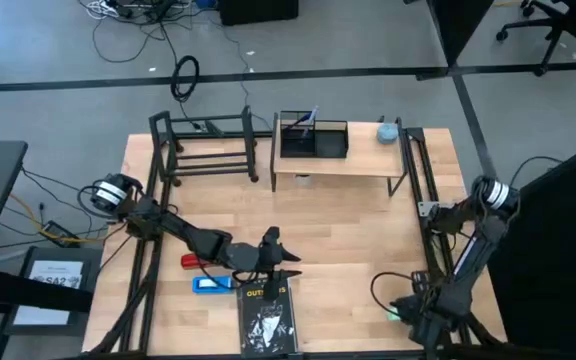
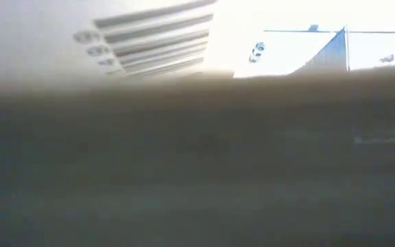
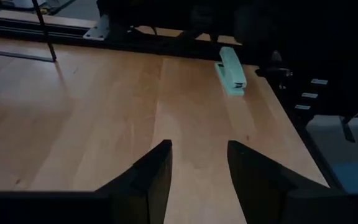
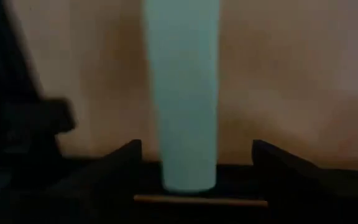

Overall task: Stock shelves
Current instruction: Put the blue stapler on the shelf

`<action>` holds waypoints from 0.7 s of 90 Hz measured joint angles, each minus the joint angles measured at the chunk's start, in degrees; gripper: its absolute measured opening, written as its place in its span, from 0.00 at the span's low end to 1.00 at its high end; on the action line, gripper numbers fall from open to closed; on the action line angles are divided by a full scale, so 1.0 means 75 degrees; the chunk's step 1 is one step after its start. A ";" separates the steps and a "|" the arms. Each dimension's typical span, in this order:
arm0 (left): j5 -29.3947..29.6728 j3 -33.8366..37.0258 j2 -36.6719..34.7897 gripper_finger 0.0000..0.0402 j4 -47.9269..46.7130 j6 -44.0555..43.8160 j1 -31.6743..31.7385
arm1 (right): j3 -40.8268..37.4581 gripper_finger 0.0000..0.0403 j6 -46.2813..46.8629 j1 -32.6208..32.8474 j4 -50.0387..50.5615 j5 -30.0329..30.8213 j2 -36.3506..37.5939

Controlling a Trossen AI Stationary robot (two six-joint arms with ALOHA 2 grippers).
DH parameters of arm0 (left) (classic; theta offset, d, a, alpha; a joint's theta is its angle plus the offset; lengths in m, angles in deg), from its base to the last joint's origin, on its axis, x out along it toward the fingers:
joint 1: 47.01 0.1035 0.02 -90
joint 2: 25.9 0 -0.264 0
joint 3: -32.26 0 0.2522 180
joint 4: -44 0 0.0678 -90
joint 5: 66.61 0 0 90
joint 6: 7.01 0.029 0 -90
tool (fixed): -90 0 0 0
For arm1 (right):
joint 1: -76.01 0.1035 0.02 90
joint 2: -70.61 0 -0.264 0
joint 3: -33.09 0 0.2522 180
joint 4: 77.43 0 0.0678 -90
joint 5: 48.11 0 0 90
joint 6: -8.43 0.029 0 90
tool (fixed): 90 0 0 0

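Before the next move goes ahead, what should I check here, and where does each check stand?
1. Left hand open and empty: ok.
2. Right hand open, with the mint stapler between its fingers: ok.
3. Stapler gripped: not ok.
4. Black rack upright: ok.
5. Wood shelf has bare top beside the mesh tray: ok.
6. Clearance seen from table height: cannot tell, low view blocked.

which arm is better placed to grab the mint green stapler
Right. The right gripper has its open jaws either side of the stapler at the table's front right; the left gripper is far across the table, by the book.
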 joint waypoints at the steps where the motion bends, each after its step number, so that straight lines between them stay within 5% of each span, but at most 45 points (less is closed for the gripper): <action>1: 0.0000 0.0000 0.0000 0.34 0.0000 0.0000 0.0000 | 0.0000 0.68 0.0000 0.0000 -0.0004 0.0008 -0.0040; 21: 0.0000 0.0000 0.0000 0.34 -0.0034 0.0000 0.0000 | -0.0003 0.57 0.0012 -0.0004 -0.0371 -0.0355 -0.0768; 42: 0.0015 0.0000 0.0000 0.34 -0.0035 0.0020 0.0000 | -0.0003 0.18 0.0391 -0.0449 -0.0962 -0.1102 -0.0885; 63: 0.0067 0.0000 0.0000 0.34 -0.0029 0.0029 0.0000 | -0.0003 0.19 0.0664 -0.1735 -0.0868 -0.0408 0.0166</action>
